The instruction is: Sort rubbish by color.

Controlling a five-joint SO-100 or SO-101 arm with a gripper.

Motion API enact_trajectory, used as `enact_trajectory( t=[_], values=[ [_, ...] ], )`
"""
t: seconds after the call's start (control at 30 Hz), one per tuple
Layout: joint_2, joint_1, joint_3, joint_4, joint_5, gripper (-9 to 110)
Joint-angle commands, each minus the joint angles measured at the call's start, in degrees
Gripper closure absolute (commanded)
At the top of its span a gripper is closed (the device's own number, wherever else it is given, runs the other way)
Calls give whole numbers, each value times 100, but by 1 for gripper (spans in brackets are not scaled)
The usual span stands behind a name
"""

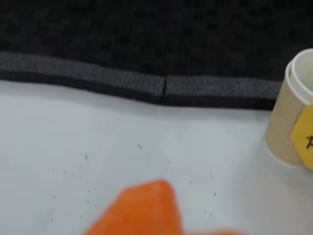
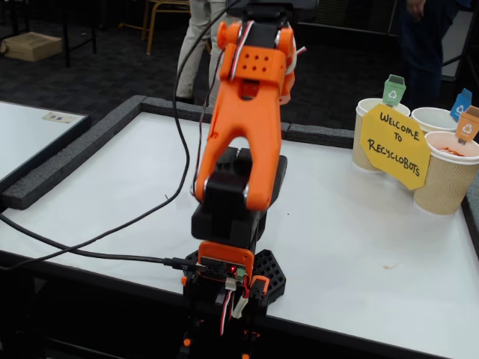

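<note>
1. Arm point(image 2: 243, 112): orange shell, black motor blocks, black base.
2. Table point(image 2: 352, 247): white top, speckled with small dark marks in the wrist view; dark grey foam border point(image 2: 67, 161).
3. Paper cups point(image 2: 441, 176): tan ribbed walls, white rims.
4. Sign point(image 2: 394, 146): yellow, black lettering.
5. Recycling tags: green point(image 2: 394, 90), blue point(image 2: 461, 105), orange point(image 2: 468, 124).
6. Cable point(image 2: 90, 243): black.
7. Floor point(image 2: 97, 71): dark.

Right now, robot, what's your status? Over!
Gripper: only an orange tip in the wrist view, open or shut unknown. No paper wads visible on the white table. Three paper cups behind the yellow sign. Nothing blocking.
</note>
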State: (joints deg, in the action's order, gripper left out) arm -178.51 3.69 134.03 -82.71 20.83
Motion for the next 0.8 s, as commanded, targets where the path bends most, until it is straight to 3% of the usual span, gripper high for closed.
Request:
enact_trajectory(
  t=[0.0,0.37,0.77],
  values=[
    [-185,-132,141,325,-97,101],
    [-765,-738,1898,650,-123,101],
    [-984,-1134,3111,1063,-923,101]
  ],
)
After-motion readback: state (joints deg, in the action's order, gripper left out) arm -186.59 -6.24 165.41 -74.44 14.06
